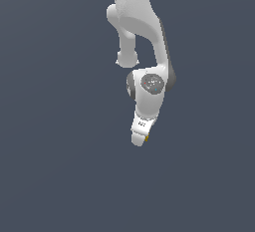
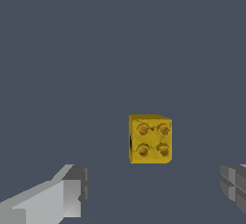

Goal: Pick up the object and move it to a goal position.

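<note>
Yellow-orange and boxy, the block [image 2: 150, 138] sits alone on the flat grey floor [image 2: 96, 50], and in the wrist view we see it lying ahead of the open space between the two fingers [image 2: 72, 189], touching neither. We judge that this is why the hand is held as it is: the fingers are spread wide apart, one on each side of the view, so the gap is far broader than the block and can come down around it without knocking it. Nothing is gripped yet.

Looking closer at the block, the face turned toward the camera carries four small round marks set in a square, each a darker orange-brown than the surface around it. A thin dark mark shows on one side edge. Its top edge is a little darker than that face, and the corners look slightly bevelled.

From the exterior view, we see the white arm [image 1: 144, 37] reaching down out of the top of the picture, with the gripper [image 1: 140, 137] pointing downward close to the floor. Only a tiny yellow sliver of the block [image 1: 147, 138] peeks out beside the gripper's tip, on the exterior view's right. No goal marker is visible to us in either picture.
</note>
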